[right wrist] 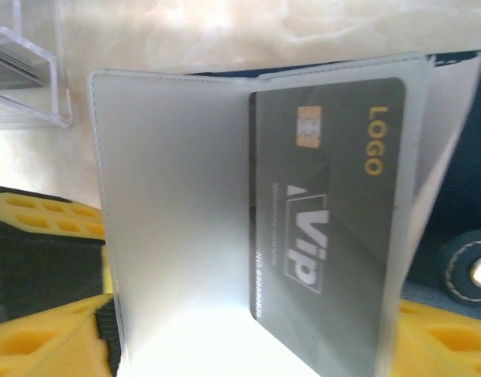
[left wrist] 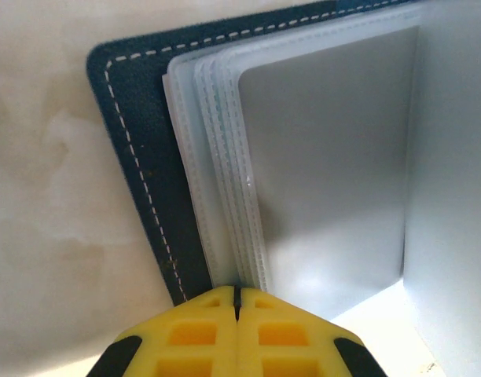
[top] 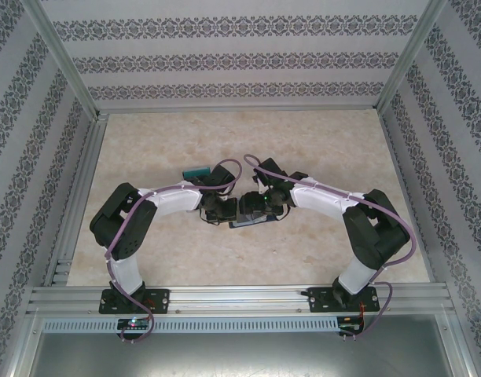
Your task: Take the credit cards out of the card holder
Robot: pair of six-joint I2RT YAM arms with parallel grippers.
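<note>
- Top external view: the card holder (top: 244,223) is seen at the centre of the table (top: 319,149), between the two wrists. The left gripper (top: 215,212) is set at its 9 o'clock and the right gripper (top: 264,206) at its 1 o'clock, both close against it
- A teal-green card (top: 197,170) is seen at 10 o'clock of the card holder, beside the left arm. It is judged to be out of the holder
- Left wrist view: the navy cover (left wrist: 138,157) is laid open and the clear sleeves (left wrist: 225,181) are fanned upward. The left gripper's fingers (left wrist: 193,338) are clenched together at 6 o'clock, with the tips against the lower edge of the sleeves. Whether a sleeve is pinched between them cannot be told
- Right wrist view: a dark grey card (right wrist: 335,220) marked LOGO and VIP is seated inside one raised sleeve. The right gripper's fingers (right wrist: 445,338) are spread wide at 7 and 5 o'clock, released, with that sleeve between them and nothing grasped. A clear plastic box (right wrist: 28,71) is seen at 10 o'clock
- Risk: if the jaws are closed across the sleeve rather than on the card's bare edge, sleeve and card would be pulled as one, and the holder could be dragged or lifted
- Risk: if the left hold is only light contact, the holder may slide, and the raised sleeve may fall flat before it is gripped
</note>
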